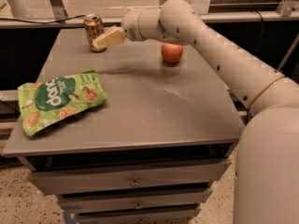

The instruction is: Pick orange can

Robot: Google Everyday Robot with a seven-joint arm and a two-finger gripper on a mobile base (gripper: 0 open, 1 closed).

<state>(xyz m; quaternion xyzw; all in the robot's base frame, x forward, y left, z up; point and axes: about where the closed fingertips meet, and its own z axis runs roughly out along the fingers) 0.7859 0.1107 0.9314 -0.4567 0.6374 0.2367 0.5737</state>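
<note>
- The orange can (94,31) stands upright near the far edge of the bench (154,111), toward its far-left corner, silver top up
- The hand (103,39) hangs above the bench just beside the can, on the side facing the bench's middle; its pale tip overlaps the can's lower flank in the camera view, so whether the two touch cannot be told
- Whether the hand is open or closed cannot be told from this view; nothing is seen held in it
- The relation that matters: the can lies from the hand toward the far-left corner, along the line in which the hand points, and the can's long axis is vertical, so the hand meets it side-on
- Judgement: the next move likely calls for a short advance toward that corner, level with the can's body
- The apple (172,52) sits near the far edge below the arm, well apart from the can; the green snack bag (60,99) lies flat by the left edge, off that line
</note>
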